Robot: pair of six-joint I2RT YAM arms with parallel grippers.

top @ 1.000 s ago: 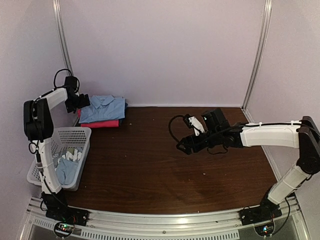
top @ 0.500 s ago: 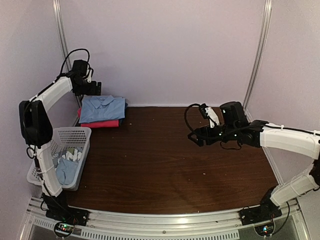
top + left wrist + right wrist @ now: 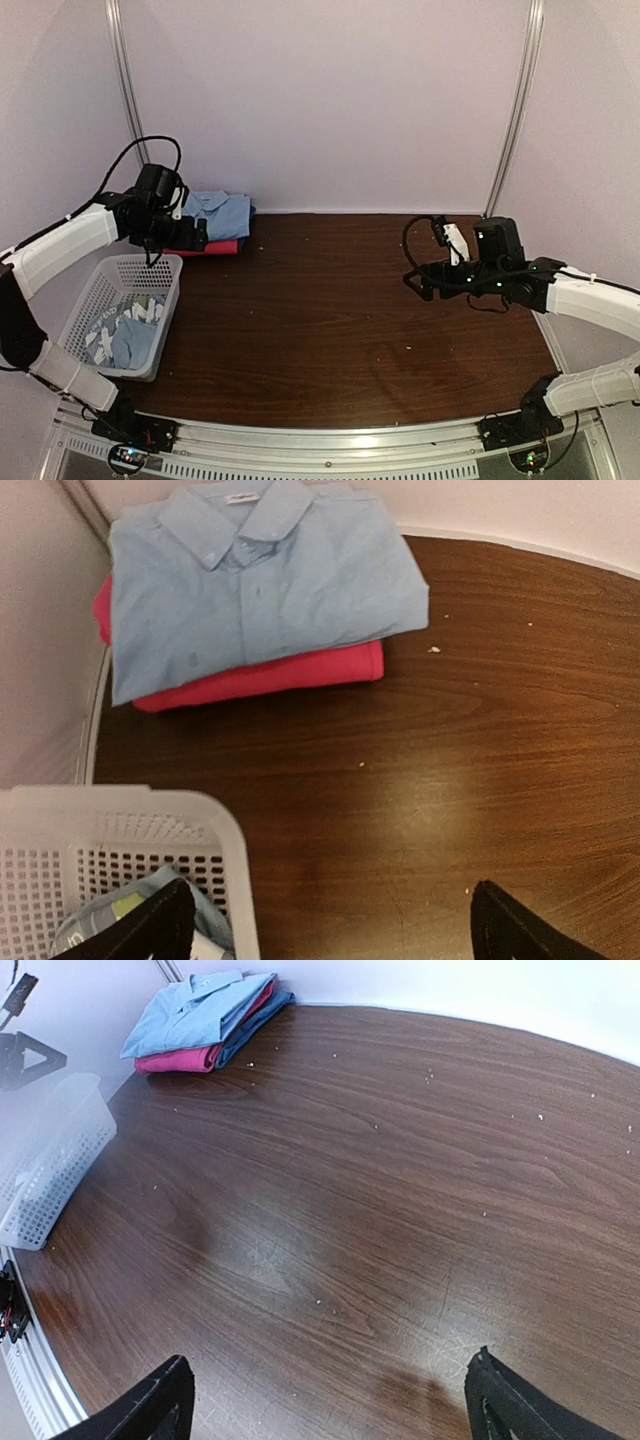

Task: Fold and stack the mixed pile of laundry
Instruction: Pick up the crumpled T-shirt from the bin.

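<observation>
Top: dark wood-grain table (image 3: 330, 320), pale lilac walls (image 3: 320, 100), metal posts (image 3: 514, 110) at the back corners, metal rail (image 3: 330, 440) along the near edge. Folded blue shirt (image 3: 225, 212) sits on a magenta cloth (image 3: 205, 247) in the far left corner. White basket (image 3: 165, 310) at the left edge holds blue laundry (image 3: 130, 335) with white print. Left jaws hang between stack and basket, right jaws over the right half.

Left wrist: jaws wide apart, nothing between them. Bare wood below, a few pale specks. Basket corner is under the left finger. Shirt has its collar towards the wall, and the magenta edge pokes out on the near side.

Right wrist: jaws wide apart, empty. Glossy wood, scuffed, with scattered pale specks. Stack is at the far left corner, basket at the left edge.
</observation>
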